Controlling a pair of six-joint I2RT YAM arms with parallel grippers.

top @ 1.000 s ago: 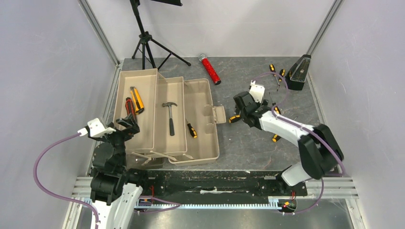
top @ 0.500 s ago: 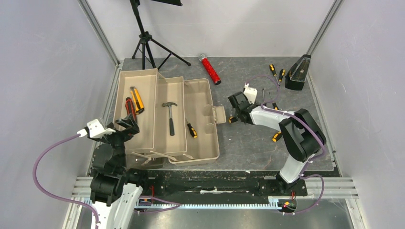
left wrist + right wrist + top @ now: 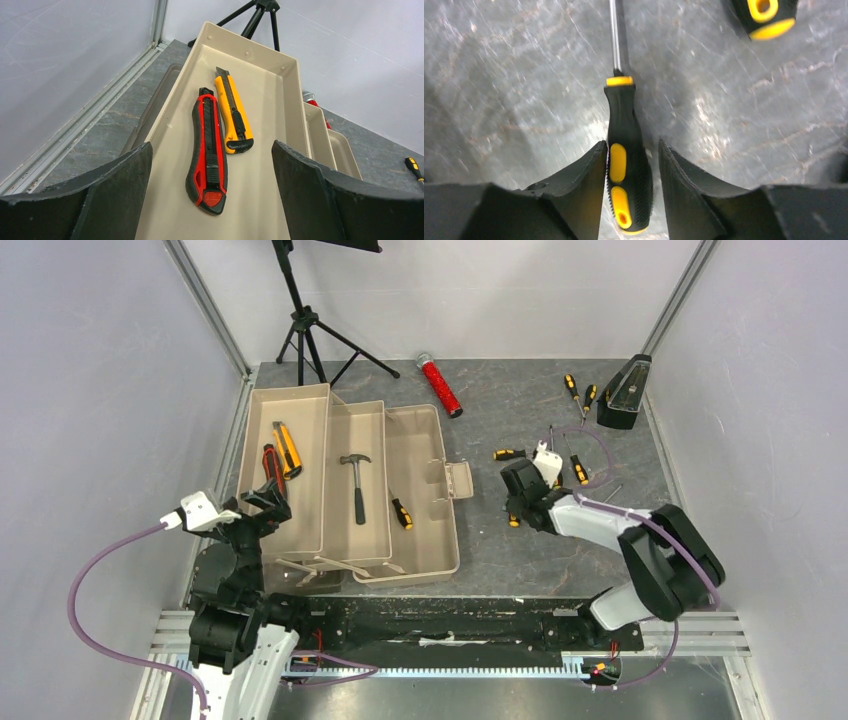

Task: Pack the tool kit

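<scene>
A robotics lab cell, by the look of it. Plain pale panels [image 3: 90, 390] wall in a grey tabletop [image 3: 520, 550], and aluminium posts [image 3: 207, 305] frame the corners. A tripod [image 3: 305, 330] stands well beyond the left gripper [image 3: 264, 500], and purple cables [image 3: 72, 595] trail behind it.

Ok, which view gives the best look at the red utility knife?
Left wrist: the red utility knife lies close and sharp in the tray beside the yellow knife. Top external shows it small, from above; right wrist misses it entirely.
</scene>
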